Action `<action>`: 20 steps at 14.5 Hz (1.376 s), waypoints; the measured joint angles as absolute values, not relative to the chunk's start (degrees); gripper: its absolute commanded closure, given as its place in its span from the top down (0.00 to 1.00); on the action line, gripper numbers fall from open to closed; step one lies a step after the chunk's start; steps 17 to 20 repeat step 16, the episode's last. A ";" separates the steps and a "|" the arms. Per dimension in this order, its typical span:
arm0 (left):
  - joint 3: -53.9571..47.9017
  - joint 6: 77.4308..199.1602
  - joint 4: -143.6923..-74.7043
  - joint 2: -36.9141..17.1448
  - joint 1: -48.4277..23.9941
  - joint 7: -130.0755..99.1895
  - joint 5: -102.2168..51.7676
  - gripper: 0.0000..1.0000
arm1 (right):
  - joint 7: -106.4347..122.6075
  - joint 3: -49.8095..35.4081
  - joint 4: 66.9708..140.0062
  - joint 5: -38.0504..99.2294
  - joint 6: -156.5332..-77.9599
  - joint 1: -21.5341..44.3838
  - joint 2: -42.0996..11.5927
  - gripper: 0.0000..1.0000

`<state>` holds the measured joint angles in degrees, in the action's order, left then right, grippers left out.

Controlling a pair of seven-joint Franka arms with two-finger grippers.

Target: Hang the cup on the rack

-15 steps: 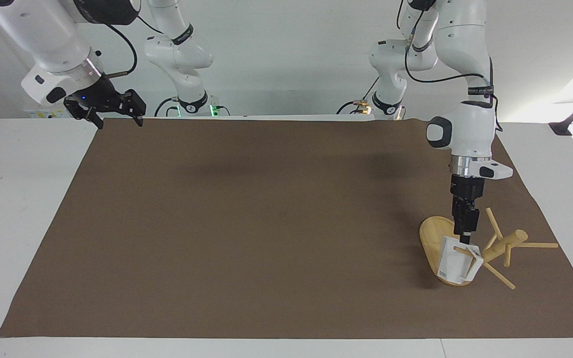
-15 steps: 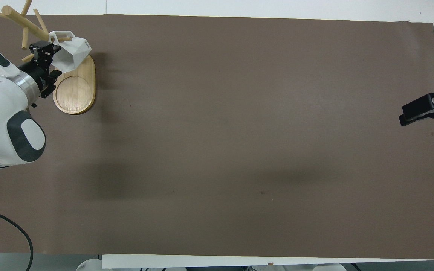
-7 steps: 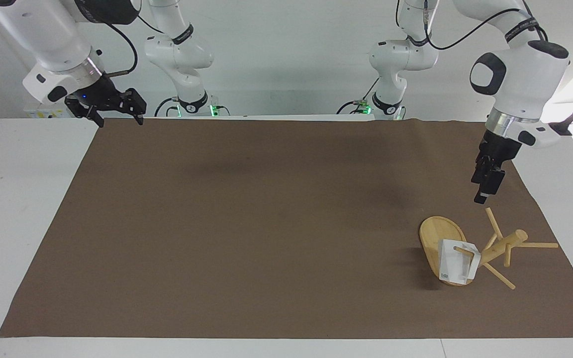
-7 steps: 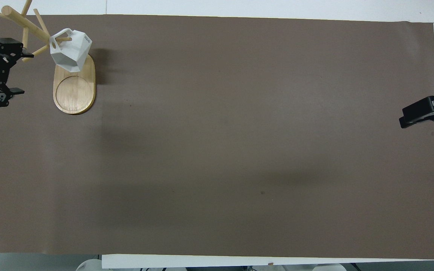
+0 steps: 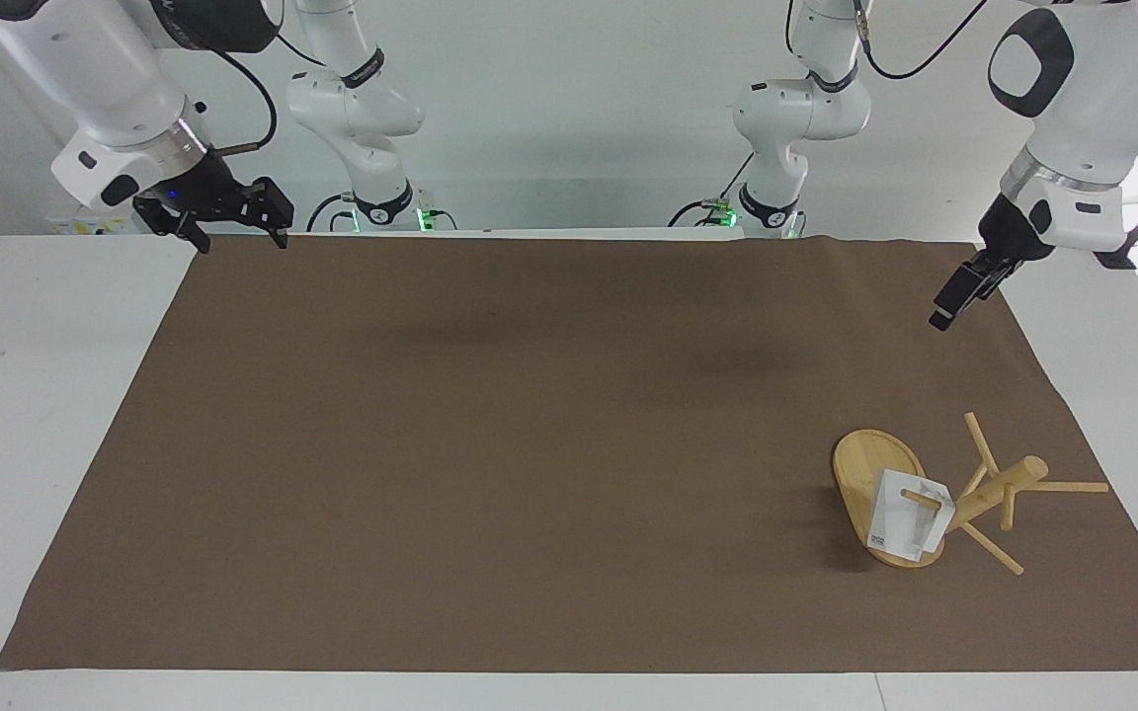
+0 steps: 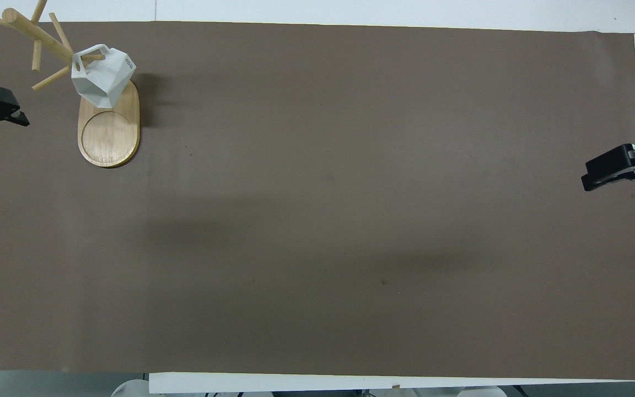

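**Cup on rack, both grippers clear**

Toward the left arm's end of the table, on the brown mat (image 5: 490, 444), stands the rack (image 5: 875, 474), a light bamboo mug tree with a flat oval base, a round central post and thin angled pegs. The cup (image 5: 907, 516) hangs on one peg, which passes through the hole of its handle (the white faceted body tilts over the oval base, the dark code mark on its underside showing in the facing view). Nothing else touches the cup.

The left gripper (image 5: 954, 298) is raised over the mat's edge at the same end of the table, well apart from rack and cup. Its fingers are spread wide and carry nothing.

The right gripper (image 5: 231, 219) waits over the mat's edge at the right arm's end of the table. Its fingers are likewise fully parted and empty.
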<state>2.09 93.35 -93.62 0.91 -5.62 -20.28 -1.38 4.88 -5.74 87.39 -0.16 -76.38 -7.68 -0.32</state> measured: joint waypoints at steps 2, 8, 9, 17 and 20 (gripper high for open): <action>2.20 87.74 -90.44 -0.58 -5.17 -10.31 -1.38 1.00 | 4.88 -5.74 87.44 -0.16 -76.38 -7.68 -0.29 1.00; 2.05 80.40 -84.02 -3.68 -4.82 10.09 -1.12 1.00 | 4.88 -5.74 87.68 -0.16 -76.37 -7.68 0.05 1.00; 2.01 80.35 -83.82 -3.75 -4.82 11.14 -1.12 1.00 | 4.88 -5.74 87.74 -0.16 -76.38 -7.68 0.08 1.00; 1.73 80.39 -83.57 -3.81 -4.86 7.41 -1.11 1.00 | 4.88 -5.74 87.87 -0.16 -76.38 -7.68 0.12 1.00; 1.73 80.39 -83.57 -3.81 -4.86 7.41 -1.11 1.00 | 4.88 -5.74 87.87 -0.16 -76.38 -7.68 0.12 1.00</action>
